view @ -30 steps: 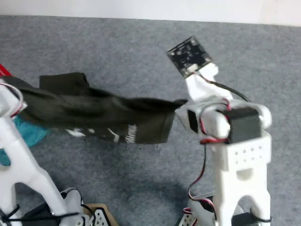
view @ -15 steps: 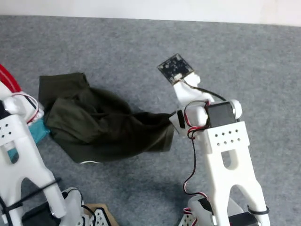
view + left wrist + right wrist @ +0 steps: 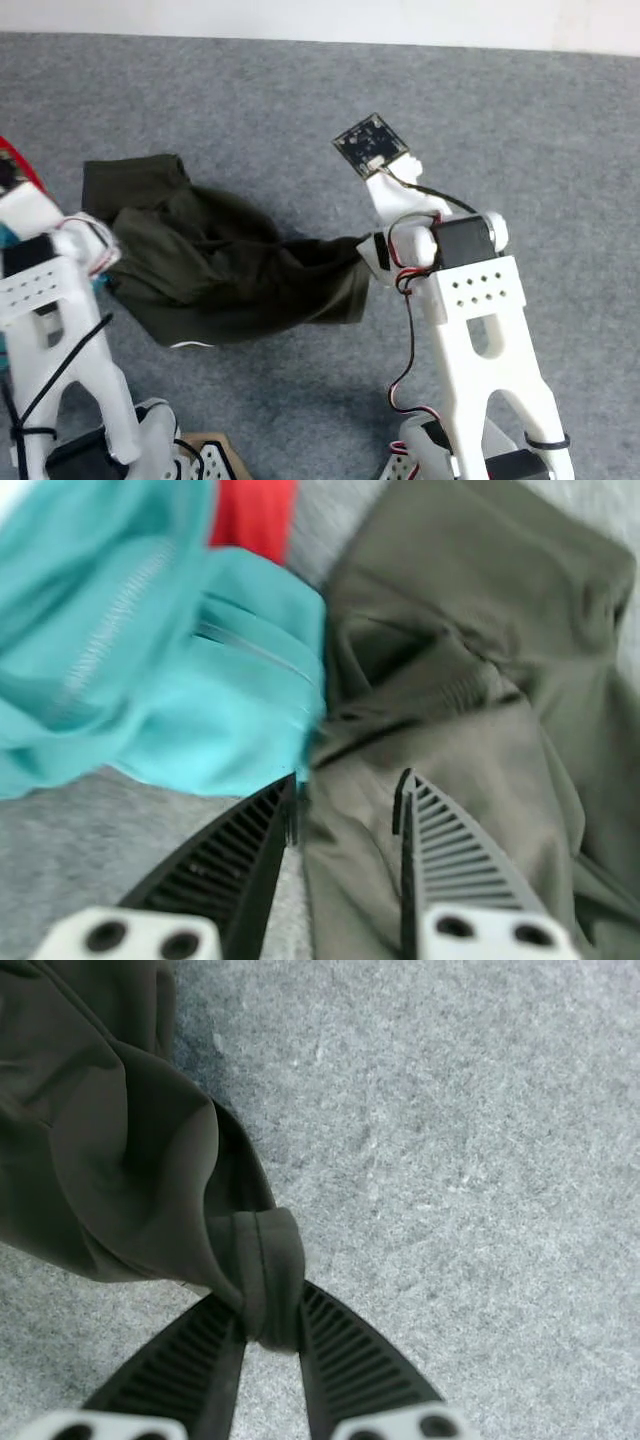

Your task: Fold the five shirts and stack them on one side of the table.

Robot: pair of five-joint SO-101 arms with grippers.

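A dark green shirt [image 3: 220,265] is seen lying crumpled on the grey table [image 3: 500,120]. Its long side runs across the table, from the left arm over to the right arm. The big bunched part is on the left. The shirt gets thin toward the right, and that thin end points at the right gripper [image 3: 268,1330].

The right gripper is closed tight on a rolled fold at the thin end of the shirt. The fold is pinched between the two black fingers [image 3: 195,1355], and a small loop of cloth sticks out past their tips. The rest of the shirt is spread away from the gripper, resting on the table.

The left gripper [image 3: 347,795] is held partly apart, with nothing pinched in it. It hangs over the left edge of the dark green shirt. A teal shirt [image 3: 150,660] is seen just beside that edge, touching it. One fingertip is over the line where the two shirts meet. A bit of red cloth [image 3: 255,515] is seen past the teal shirt.
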